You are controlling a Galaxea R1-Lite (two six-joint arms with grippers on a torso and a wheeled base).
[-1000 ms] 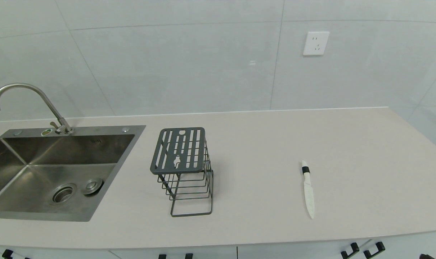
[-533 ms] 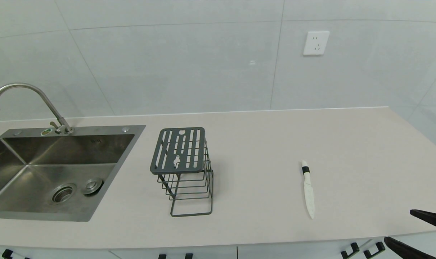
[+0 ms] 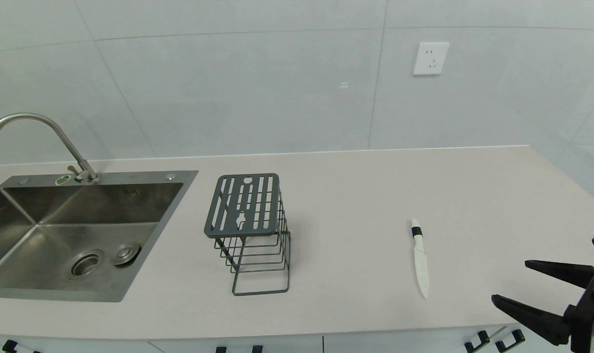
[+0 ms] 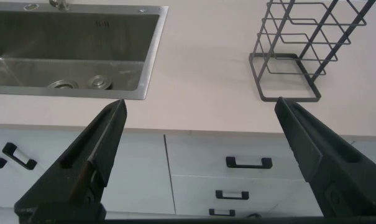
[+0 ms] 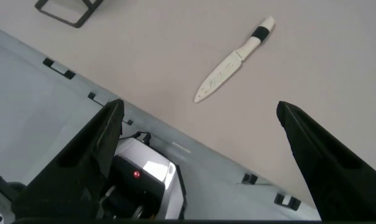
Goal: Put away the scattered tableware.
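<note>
A white knife (image 3: 419,257) with a black band on its handle lies flat on the beige counter, right of centre; it also appears in the right wrist view (image 5: 235,61). A dark wire rack (image 3: 248,232) with a slotted top stands near the counter's middle, and its base (image 4: 287,76) is seen from the left wrist. My right gripper (image 3: 510,282) hovers open over the counter's front right corner, to the right of the knife and apart from it. My left gripper (image 4: 200,112) is open in front of the cabinet drawers, above counter height, holding nothing.
A steel sink (image 3: 66,235) with a curved tap (image 3: 37,142) is set into the counter's left end. A wall socket (image 3: 430,59) sits on the tiled wall. Cabinet drawers with black handles (image 4: 245,163) lie under the counter's front edge.
My right gripper has come up into the head view from the lower right and moved leftward toward the knife. The knife and rack have not moved.
</note>
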